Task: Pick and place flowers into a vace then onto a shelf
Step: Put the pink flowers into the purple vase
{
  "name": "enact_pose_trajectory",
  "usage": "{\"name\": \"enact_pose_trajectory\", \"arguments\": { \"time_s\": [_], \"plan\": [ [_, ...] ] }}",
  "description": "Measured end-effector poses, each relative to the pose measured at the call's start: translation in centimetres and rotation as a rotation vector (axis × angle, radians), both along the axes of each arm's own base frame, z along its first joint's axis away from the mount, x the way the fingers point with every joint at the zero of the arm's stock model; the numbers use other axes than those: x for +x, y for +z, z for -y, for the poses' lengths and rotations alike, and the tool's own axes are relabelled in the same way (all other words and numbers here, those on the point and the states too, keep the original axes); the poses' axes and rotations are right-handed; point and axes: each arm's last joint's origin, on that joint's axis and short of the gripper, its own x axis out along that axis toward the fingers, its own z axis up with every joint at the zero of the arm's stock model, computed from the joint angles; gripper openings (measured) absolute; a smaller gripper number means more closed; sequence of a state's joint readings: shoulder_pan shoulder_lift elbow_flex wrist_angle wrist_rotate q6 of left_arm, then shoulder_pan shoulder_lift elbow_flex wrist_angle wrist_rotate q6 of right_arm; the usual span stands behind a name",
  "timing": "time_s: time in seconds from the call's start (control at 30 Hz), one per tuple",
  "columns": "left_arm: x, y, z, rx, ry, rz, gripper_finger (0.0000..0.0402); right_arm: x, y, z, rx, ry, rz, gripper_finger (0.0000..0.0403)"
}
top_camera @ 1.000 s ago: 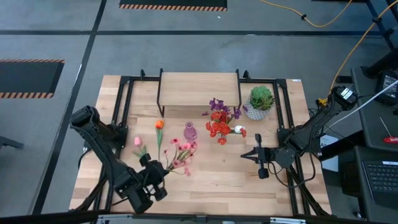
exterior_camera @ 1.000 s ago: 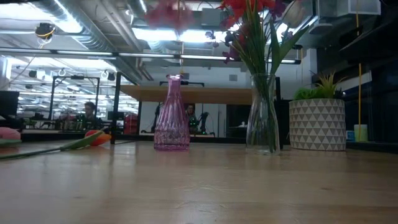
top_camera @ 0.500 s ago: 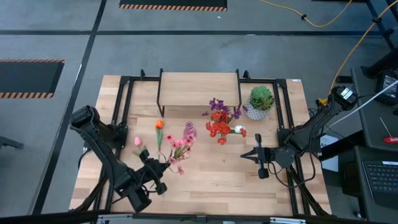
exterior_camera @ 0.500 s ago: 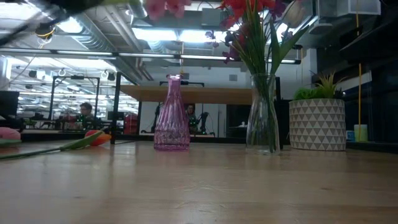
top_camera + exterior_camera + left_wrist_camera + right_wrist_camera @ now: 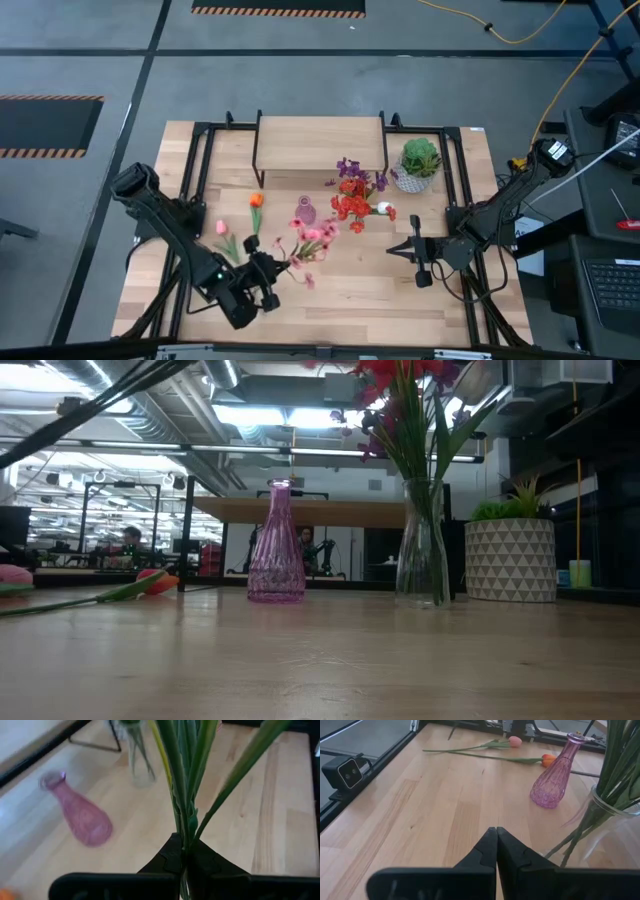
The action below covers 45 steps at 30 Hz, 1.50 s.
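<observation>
My left gripper (image 5: 266,272) is near the table's front left, shut on a sprig of small pink blossoms (image 5: 314,240) with green stems (image 5: 186,780). The sprig slants up over the table toward the pink glass vase (image 5: 305,211), which stands upright on the board. A clear vase (image 5: 356,206) holding red and purple flowers stands to its right. An orange tulip (image 5: 255,201) and a pink tulip (image 5: 221,228) lie flat on the table. The shelf (image 5: 320,141) stands at the far edge. My right gripper (image 5: 421,270) waits shut at the right, holding nothing. My left gripper pinches the sprig's green stems (image 5: 183,838) between its two fingers, at the lower part of the stems. The fingers slant from the near left, with the stems running on past the fingertips. The sprig is lifted clear of the table, its blossom end highest.
A spiky green plant in a white patterned pot (image 5: 419,163) stands at the far right, next to the clear vase. Black frame rails (image 5: 200,160) run along the table's left and right sides. Bare board (image 5: 350,290) lies between the two grippers at the front.
My left gripper has moved toward the table's right and risen, rolling its wrist as it went. The pink blossom sprig has gone with it: its blossoms have swung right and up, toward the pink vase.
</observation>
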<state>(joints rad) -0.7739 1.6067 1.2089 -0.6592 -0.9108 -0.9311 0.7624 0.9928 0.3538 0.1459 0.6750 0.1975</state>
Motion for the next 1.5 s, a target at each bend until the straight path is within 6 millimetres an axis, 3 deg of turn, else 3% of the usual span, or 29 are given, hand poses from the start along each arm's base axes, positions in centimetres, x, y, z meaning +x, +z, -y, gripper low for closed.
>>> {"name": "enact_pose_trajectory", "arguments": {
  "time_s": [0.3, 0.7, 0.93, 1.17, 1.5],
  "plan": [
    [1.2, 1.0, -2.4, 0.070, -0.195, 0.135, 0.0003, 0.0, 0.0, 0.0, 0.002, 0.000, 0.002, 0.0004],
    [-2.3, 0.1, -7.7, 0.182, -0.263, 0.383, 0.0003, 0.0, 0.0, 0.0, -0.043, 0.016, 0.003, 0.0004],
    [-2.2, -0.8, -10.7, 0.293, -0.274, 0.480, 0.0003, 0.1, 0.4, -0.1, -0.011, 0.013, 0.036, 0.0004],
    [-1.6, 0.4, -12.7, 0.430, -0.295, 0.600, 0.0003, 0.1, 0.4, -0.1, 0.013, 0.004, 0.035, 0.0004],
    [-2.1, 2.6, -13.9, 0.521, -0.231, 0.736, 0.0003, 0.3, 0.4, 0.1, -0.059, 0.018, 0.040, 0.0004]
  ]
}}
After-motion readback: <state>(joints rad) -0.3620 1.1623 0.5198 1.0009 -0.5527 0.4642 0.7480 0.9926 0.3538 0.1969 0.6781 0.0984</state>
